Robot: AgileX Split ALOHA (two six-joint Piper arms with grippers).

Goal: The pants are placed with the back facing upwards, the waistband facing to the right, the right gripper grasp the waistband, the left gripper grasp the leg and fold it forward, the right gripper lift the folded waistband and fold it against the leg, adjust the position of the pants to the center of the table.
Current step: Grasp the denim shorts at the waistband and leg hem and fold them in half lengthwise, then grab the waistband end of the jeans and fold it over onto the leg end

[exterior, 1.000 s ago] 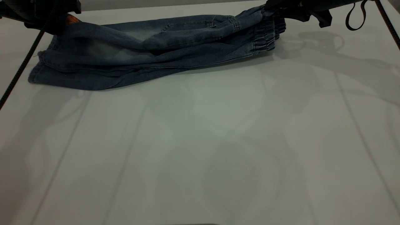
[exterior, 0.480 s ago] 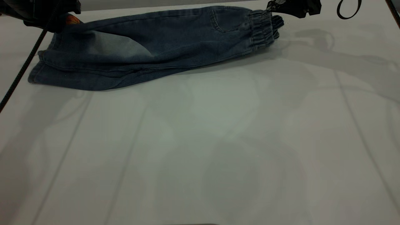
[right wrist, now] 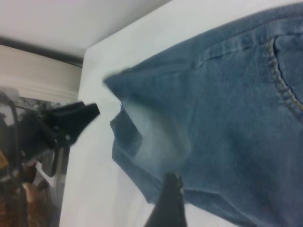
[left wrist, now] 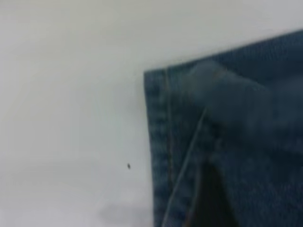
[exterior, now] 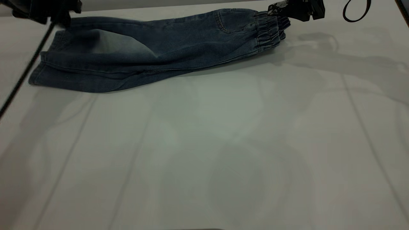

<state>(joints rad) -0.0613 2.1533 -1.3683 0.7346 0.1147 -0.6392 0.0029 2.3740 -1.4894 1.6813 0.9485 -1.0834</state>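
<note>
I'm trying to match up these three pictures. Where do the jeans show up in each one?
Exterior view: the pants lie across the table's far edge.
Left wrist view: only a stitched hem corner.
Right wrist view: they fill most of the picture.
Shared landmark: the pale faded patch.

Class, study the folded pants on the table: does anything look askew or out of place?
Yes. The pants lie at the table's far edge, not its center, and slant, with the waistband end farther back than the hems. The two legs do not line up: the lower hem sticks out leftward.
</note>
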